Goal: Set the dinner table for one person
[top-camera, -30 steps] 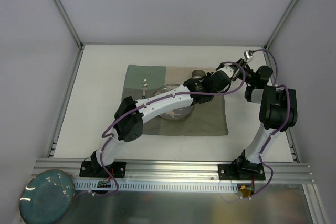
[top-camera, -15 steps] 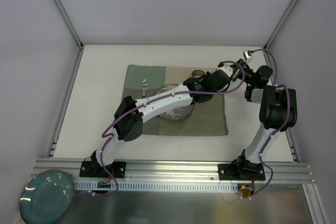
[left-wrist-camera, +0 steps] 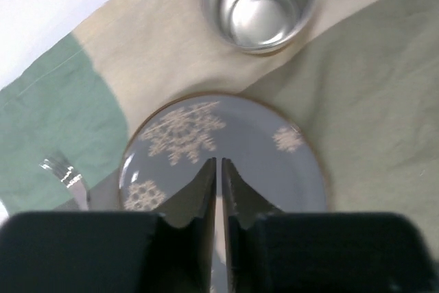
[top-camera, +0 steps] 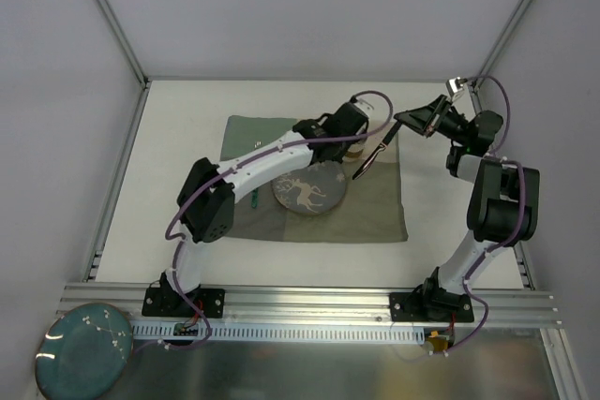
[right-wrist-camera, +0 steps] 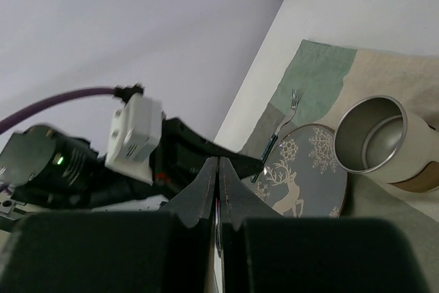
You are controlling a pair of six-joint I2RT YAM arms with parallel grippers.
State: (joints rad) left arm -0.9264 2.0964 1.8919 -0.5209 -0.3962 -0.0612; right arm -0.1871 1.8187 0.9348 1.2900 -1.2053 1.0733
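On the white dinner table [top-camera: 178, 194] lies a green-and-beige mat [top-camera: 375, 217]. It carries a grey plate with a deer [top-camera: 309, 189], a steel cup [top-camera: 356, 149] and a fork [top-camera: 255, 196]. My left gripper [top-camera: 349, 133] hangs shut and empty over the plate [left-wrist-camera: 226, 142], with the cup [left-wrist-camera: 260, 5] ahead of it and the fork [left-wrist-camera: 63, 173] to its left. My right gripper [top-camera: 403, 124] is raised above the mat's far right corner. It is shut on a thin dark knife [top-camera: 373, 158] that slants down toward the plate [right-wrist-camera: 302, 180].
A teal round plate [top-camera: 82, 348] sits off the table at the near left, past the aluminium rail [top-camera: 309, 299]. Grey walls and frame bars [top-camera: 112, 21] close in the table on three sides. My left arm [top-camera: 272, 155] crosses the mat's left half.
Both grippers stood together over the mat's right part. The left arm has drawn back to the left, uncovering the plate. The right gripper has risen a little, holding the knife.
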